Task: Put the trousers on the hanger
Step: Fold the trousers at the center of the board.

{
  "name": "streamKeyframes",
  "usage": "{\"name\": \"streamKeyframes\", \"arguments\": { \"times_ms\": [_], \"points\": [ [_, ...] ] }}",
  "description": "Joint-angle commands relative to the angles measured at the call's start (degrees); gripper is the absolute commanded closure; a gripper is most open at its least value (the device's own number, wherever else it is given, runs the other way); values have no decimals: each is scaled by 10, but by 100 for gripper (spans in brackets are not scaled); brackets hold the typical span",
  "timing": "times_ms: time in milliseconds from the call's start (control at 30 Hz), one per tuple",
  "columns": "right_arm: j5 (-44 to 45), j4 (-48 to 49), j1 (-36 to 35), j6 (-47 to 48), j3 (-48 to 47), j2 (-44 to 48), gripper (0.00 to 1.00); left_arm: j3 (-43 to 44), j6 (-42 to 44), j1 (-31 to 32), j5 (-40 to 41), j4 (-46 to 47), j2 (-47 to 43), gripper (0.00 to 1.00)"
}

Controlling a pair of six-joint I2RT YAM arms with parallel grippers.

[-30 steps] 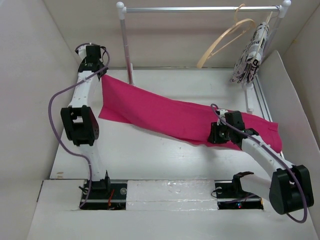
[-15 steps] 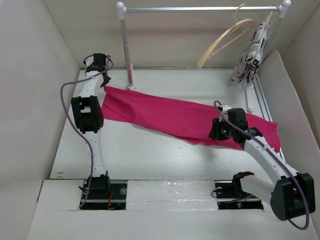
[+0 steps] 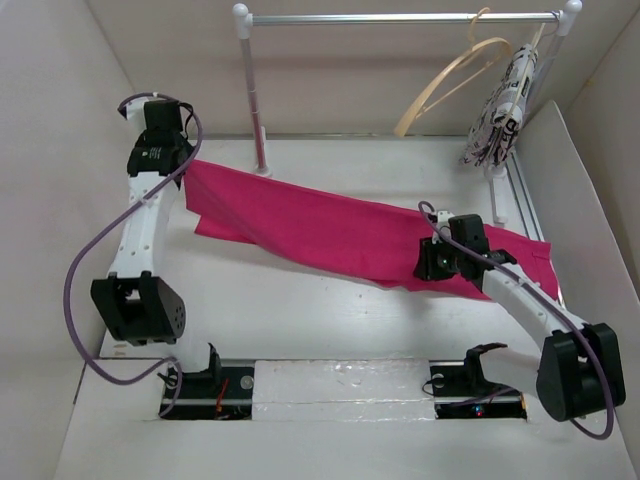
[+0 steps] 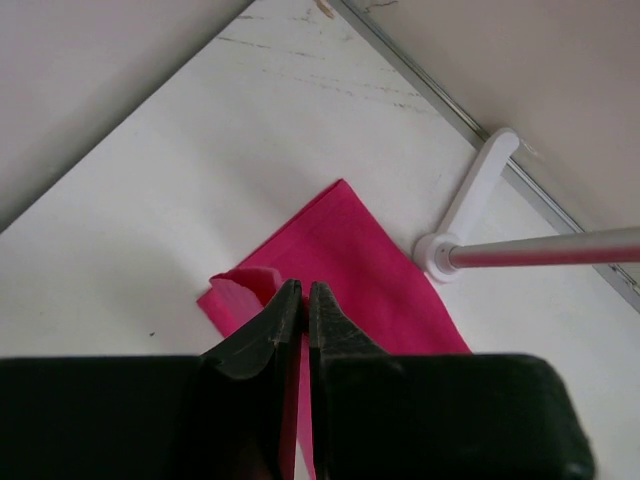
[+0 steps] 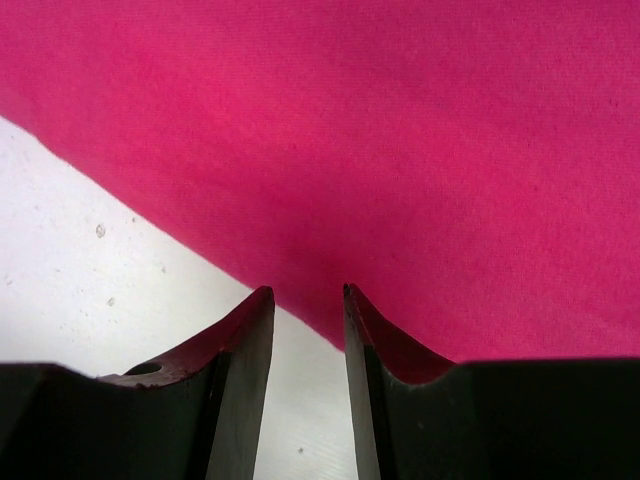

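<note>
The magenta trousers lie stretched across the table from far left to right. My left gripper is shut on their left end and holds it well off the table. In the left wrist view the pink cloth is pinched between the closed fingers of that gripper. My right gripper is open at the trousers' near edge on the right. In the right wrist view this gripper has bare table between its fingers and the cloth just beyond them. The tan wooden hanger hangs on the rail at the back right.
The white rail spans the back on two posts; the left post stands just behind the trousers, its base in the left wrist view. A black-and-white patterned garment hangs beside the hanger. White walls enclose the table.
My left arm has swung out to the left, carrying the trousers' left end leftward and pulling the cloth longer. The right gripper has barely moved.
</note>
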State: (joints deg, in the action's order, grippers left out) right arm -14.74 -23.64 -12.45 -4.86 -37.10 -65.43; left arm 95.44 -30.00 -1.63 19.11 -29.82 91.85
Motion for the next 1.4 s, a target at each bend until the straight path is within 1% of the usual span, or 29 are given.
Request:
{"name": "streamKeyframes", "arguments": {
  "times_ms": [0,100,200,300,333,367,400,433,467,500,533,567,600,667,733,767,800,833,867,900,933,967,1000,1033,1067,1100,1167,1267,1367],
  "points": [
    [-31,54,1,20,-31,-15,60,-32,11,-4,54,7,-39,100],
    [-53,68,6,30,-41,-43,60,6,8,-4,65,-18,-11,100],
    [-55,60,11,42,-52,-61,60,54,10,-4,73,-32,43,100],
    [-57,58,16,42,-55,-57,60,118,17,-4,78,-34,117,100],
    [-56,55,16,37,-55,-55,60,144,19,-9,80,-46,171,100],
    [-54,56,16,35,-54,-49,60,195,23,-9,80,-47,198,100],
    [-52,55,16,32,-53,-46,60,218,25,-9,75,-47,225,100],
    [-45,49,16,21,-53,-38,60,268,30,-17,72,-58,301,100],
    [-45,49,16,21,-53,-37,60,293,31,-17,72,-59,302,100],
    [-39,46,11,18,-54,-32,59,309,27,-28,51,-66,328,100],
    [-28,35,11,14,-57,-30,59,308,24,-35,26,-46,353,99],
    [-18,26,11,10,-60,-18,57,289,25,-41,-15,-38,366,67],
    [-18,26,11,10,-61,-18,57,288,25,-41,-16,-38,366,67],
    [-12,22,6,3,-61,-10,56,307,36,-47,-8,-69,391,51],
    [-9,18,1,-1,-63,-9,55,305,43,-47,14,-92,387,48],
    [-9,18,1,-1,-64,-10,55,276,43,-47,28,-95,374,45],
    [-7,17,1,-1,-67,-13,55,247,45,-47,45,-89,356,45],
    [-8,18,-6,-2,-68,-17,55,210,45,-47,51,-62,305,45],
    [-9,18,-6,-4,-68,-19,54,125,45,-47,57,-41,274,44],
    [-10,20,-13,-3,-68,-22,54,80,39,-47,58,-18,213,42],
    [-14,24,-21,-3,-70,-27,54,34,35,-47,52,24,184,42],
    [-14,25,-21,-3,-71,-29,54,-48,28,-47,39,41,157,46],
    [-13,27,-30,-2,-72,-30,54,-86,21,-47,17,57,113,48],
    [-13,29,-37,-1,-72,-31,54,-117,3,-47,4,75,99,49],
    [-13,29,-37,-1,-73,-33,54,-172,-7,-52,-9,80,84,54],
    [-15,29,-37,0,-73,-34,54,-195,-15,-52,-38,87,64,57],
    [-23,30,-43,4,-74,-33,54,-250,-30,-58,-64,115,54,59],
    [-24,20,-43,13,-77,-30,54,-267,-50,-84,-108,122,70,59],
    [-13,6,-43,21,-78,-16,50,-259,-55,-104,-142,125,105,56]
  ]
}}
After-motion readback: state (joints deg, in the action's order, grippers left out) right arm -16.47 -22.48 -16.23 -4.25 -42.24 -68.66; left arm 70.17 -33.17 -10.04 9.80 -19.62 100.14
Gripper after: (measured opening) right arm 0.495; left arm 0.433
